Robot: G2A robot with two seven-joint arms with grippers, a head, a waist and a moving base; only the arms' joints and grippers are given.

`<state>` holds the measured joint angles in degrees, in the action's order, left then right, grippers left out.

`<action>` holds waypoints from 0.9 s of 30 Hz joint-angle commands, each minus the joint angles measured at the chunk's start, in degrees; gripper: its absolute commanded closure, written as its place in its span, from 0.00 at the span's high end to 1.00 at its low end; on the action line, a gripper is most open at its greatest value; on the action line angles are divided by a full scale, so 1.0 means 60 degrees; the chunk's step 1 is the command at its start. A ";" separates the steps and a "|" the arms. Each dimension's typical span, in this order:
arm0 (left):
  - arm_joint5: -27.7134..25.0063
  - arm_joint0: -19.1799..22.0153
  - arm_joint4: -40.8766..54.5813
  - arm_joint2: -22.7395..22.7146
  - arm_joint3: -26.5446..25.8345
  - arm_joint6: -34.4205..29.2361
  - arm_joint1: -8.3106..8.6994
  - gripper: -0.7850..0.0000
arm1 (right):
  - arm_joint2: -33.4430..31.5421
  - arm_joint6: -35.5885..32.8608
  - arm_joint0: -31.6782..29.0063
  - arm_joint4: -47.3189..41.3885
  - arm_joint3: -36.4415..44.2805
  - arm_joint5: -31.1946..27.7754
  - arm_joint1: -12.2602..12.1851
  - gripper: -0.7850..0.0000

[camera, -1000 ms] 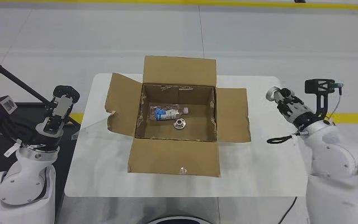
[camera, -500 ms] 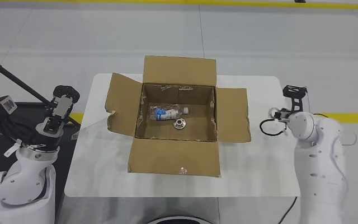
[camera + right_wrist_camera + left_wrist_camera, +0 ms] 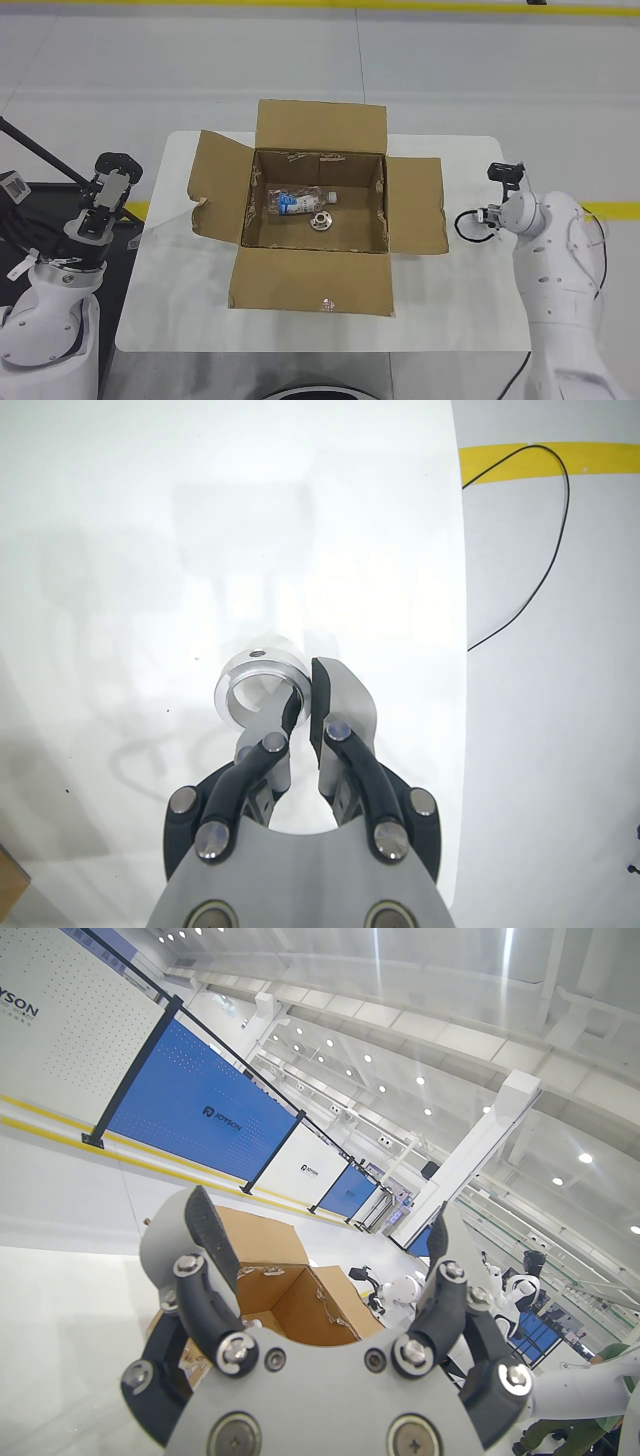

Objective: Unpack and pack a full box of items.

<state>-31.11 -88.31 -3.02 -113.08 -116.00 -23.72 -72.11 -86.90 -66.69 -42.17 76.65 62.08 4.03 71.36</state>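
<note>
Item 1, right gripper: is closing narrowly on the wall of a ring, one finger sitting inside the bore, the other pressing on the outside.
Item 2, ring: silver metal with a small hole in its rim. It is hanging over the white table, near the right edge; whether it is touching the top cannot be told.
Item 3, cable: thin and black, is trailing over the floor past the table edge, crossing a yellow line.
Item 4, box: brown cardboard, is standing open mid-table with all four flaps folded out. The right arm is hovering just beside the right flap.
Item 5, bottle: clear plastic, is lying on its side on the box floor, toward the far wall.
Item 6, disc: small round metal part, is lying in the box just beside the bottle, on its near side.
Item 7, left gripper: is gaping wide, raised off the table's left side, well apart from the box and pointing up past it
</note>
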 commanded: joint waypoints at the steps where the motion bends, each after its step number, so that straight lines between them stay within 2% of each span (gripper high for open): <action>1: 0.0000 0.0000 0.0000 0.0000 0.0000 0.0000 0.0000 1.00 | 0.0006 0.0047 0.0048 -0.0043 -0.0120 0.0028 -0.0002 0.07; 3: 0.0000 0.0000 0.0000 0.0000 0.0000 0.0000 0.0000 1.00 | -0.0004 0.0100 0.0060 -0.0105 -0.0205 0.0104 -0.0008 0.11; 4: 0.0000 0.0000 0.0000 0.0000 0.0000 0.0000 0.0000 1.00 | -0.0022 0.0122 0.0045 -0.0119 -0.0206 0.0124 -0.0016 0.16; 8: 0.0000 0.0000 0.0000 0.0000 0.0000 0.0000 0.0000 1.00 | -0.0078 0.0115 -0.0070 -0.0167 -0.0059 0.0145 -0.0049 0.16; 9: 0.0000 0.0000 0.0000 0.0000 0.0000 0.0000 0.0000 1.00 | -0.0104 0.0110 -0.0110 -0.0184 0.0003 0.0164 -0.0060 0.25; 10: 0.0000 0.0000 0.0000 0.0000 0.0000 0.0000 0.0000 1.00 | -0.0135 0.0109 -0.0152 -0.0194 0.0079 0.0175 -0.0071 0.26; 11: 0.0000 0.0000 0.0000 0.0000 0.0000 0.0000 0.0000 1.00 | -0.0173 0.0113 -0.0201 -0.0184 0.0189 0.0194 -0.0086 0.33; 15: 0.0000 0.0000 0.0000 0.0000 0.0000 0.0000 0.0000 1.00 | -0.0315 0.0021 -0.0472 -0.0176 0.0833 0.0271 -0.0141 0.36; 17: 0.0000 0.0000 0.0000 0.0000 0.0000 0.0000 0.0000 1.00 | -0.0350 -0.0107 -0.0612 -0.0113 0.1232 0.0334 -0.0164 0.44; 21: 0.0000 0.0000 0.0000 0.0000 0.0000 0.0000 0.0000 1.00 | -0.0482 -0.0037 -0.0972 -0.0408 0.2482 0.0306 -0.0187 0.45; 27: 0.0000 0.0000 0.0000 0.0000 0.0000 0.0000 0.0000 1.00 | -0.0296 0.0135 -0.1897 -0.1083 0.5749 -0.0014 -0.0166 0.49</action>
<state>-31.11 -88.31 -3.02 -113.08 -116.00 -23.72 -72.11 -88.98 -65.96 -52.69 70.76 92.27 4.39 70.35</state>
